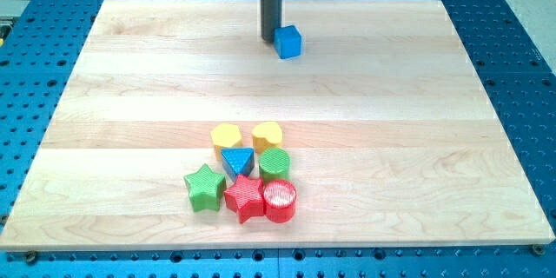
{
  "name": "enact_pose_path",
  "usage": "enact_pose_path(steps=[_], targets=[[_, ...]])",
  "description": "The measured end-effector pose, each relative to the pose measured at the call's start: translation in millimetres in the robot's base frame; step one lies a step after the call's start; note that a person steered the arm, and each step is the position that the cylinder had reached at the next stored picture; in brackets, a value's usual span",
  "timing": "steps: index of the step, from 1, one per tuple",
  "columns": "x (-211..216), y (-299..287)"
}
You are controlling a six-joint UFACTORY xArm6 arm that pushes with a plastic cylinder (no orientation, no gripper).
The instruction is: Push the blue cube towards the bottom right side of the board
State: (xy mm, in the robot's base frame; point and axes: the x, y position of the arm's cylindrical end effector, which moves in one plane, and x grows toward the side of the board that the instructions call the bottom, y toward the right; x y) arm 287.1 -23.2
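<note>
One target: blue cube (288,42), solid blue, small, turned a little so a corner faces the view's bottom; top face lighter than the sides.
Cube position: near the view's top edge of the worktop (130,95), slightly right of centre, alone up there.
Tip: my tip (271,40) sits just beside the cube on its left, at or very close to contact; can't tell if it actually touches.
Gripper: arm ends in a plain dark rod, so open or closed can't be told from this view.
Block count: eight in total, one blue cube plus seven in a cluster.
Yellow: two, a yellow hexagon (227,135) and a yellow block (267,134) with rounded corners, exact shape unclear; side by side, top row of the cluster.
Blue: two, the cube plus a blue triangle (236,161) under the yellow hexagon.
Green: two, a green cylinder (274,163) right of the triangle and a green star (205,188) at the cluster's lower left.
Red: two, a red star (245,198) and a red cylinder (280,201), bottom row, touching each other.
Cluster: tightly packed, neighbours touching or nearly so, low on the worktop around centre, well apart from the cube.
Edges: cube near the top edge; cluster near the bottom edge.
Open room: bare wood across the whole right half, down to the bottom right corner; wide bare band between cube and cluster; left side bare too.
Surround: blue perforated plate (512,43) frames the worktop on all sides.
</note>
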Motion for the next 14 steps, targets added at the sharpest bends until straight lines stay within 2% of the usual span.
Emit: enact_pose_path(steps=[1,2,3,4,5,6,7,8,9,10,11,12,13,14], targets=[[-1.2,-9.5],[47.4,4.9],[88.1,42.8],[64.4,-31.3],[5.9,-28.9],[3.4,31.3],[33.6,103.1],[36.3,90.9],[19.4,90.3],[72.7,124.1],[158.5,167.1],[210.4,163.2],[195.5,150.2],[209.7,120.4]])
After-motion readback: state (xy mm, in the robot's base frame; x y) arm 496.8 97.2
